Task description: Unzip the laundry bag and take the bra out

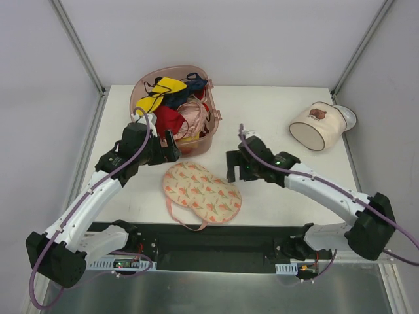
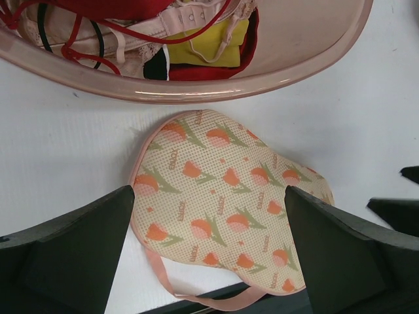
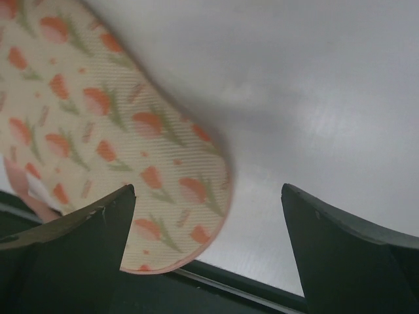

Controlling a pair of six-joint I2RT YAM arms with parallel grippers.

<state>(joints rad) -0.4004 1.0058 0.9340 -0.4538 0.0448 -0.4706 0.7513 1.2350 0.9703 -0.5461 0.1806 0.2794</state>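
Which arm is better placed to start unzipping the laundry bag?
Left, probably: the laundry bag lies centred under the open left hand; the right hand, also open, covers only the bag's end.

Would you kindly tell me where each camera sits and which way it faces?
Top external: above, behind the arms, looking down on table, laundry bag, basket; both arms, left gripper, right gripper show.
Left wrist: on the left arm, looking down at bag and basket; its open fingers show.
Right wrist: on the right arm, low over the bag's end; its open fingers show.
Shared: the laundry bag, in all three.
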